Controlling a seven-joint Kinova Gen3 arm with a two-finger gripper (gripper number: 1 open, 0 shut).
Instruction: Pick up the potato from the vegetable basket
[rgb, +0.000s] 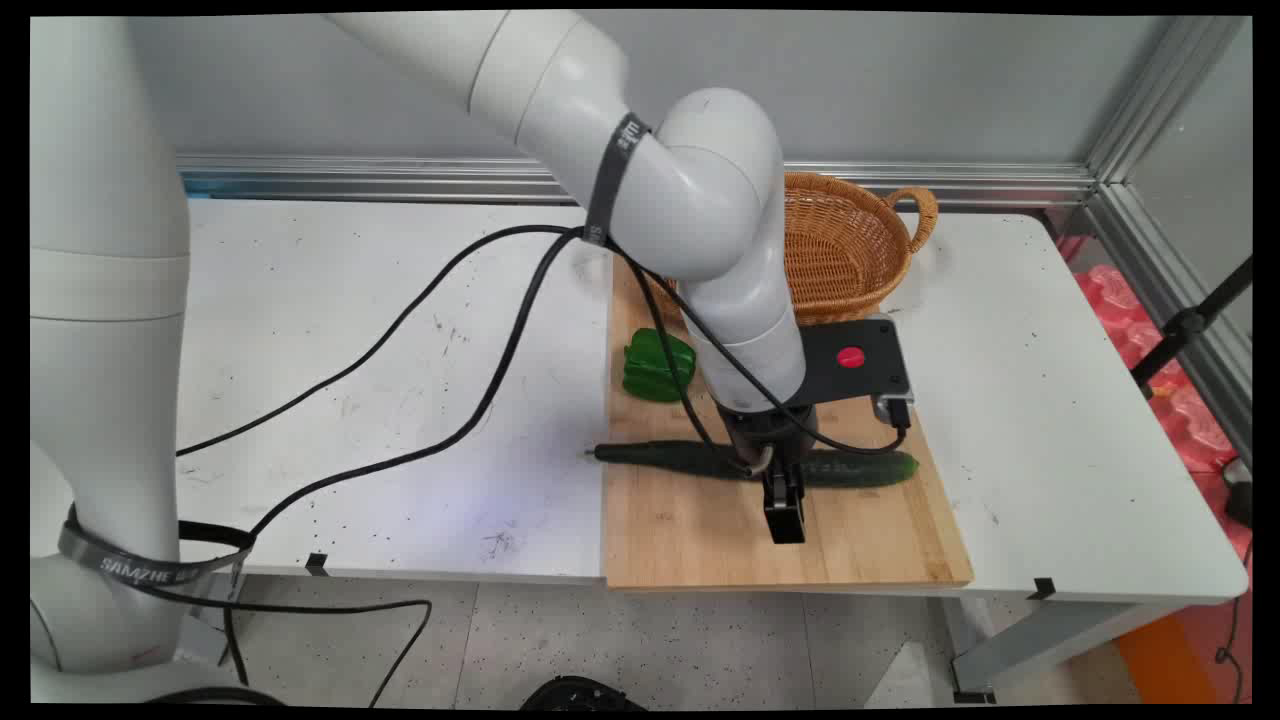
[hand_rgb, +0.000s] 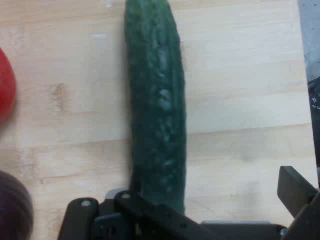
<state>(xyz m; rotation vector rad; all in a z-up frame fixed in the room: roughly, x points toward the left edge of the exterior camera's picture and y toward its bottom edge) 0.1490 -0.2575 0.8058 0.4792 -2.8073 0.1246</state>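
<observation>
The gripper (rgb: 785, 500) hung low over a wooden cutting board (rgb: 700, 530) on the white bench (rgb: 350, 330), right at a long dark cucumber (rgb: 860, 468) that lay crosswise on the board. In the hand view the cucumber (hand_rgb: 157, 115) ran up from between the fingers, one finger (hand_rgb: 297, 192) standing well off to its side, so the gripper was wide and held nothing. A green pepper (rgb: 655, 365) sat on the board behind the cucumber, and a wicker basket (rgb: 850, 240) stood at the board's far end. Something red (hand_rgb: 6, 92) and something dark purple (hand_rgb: 14, 207) showed at the hand view's edge.
</observation>
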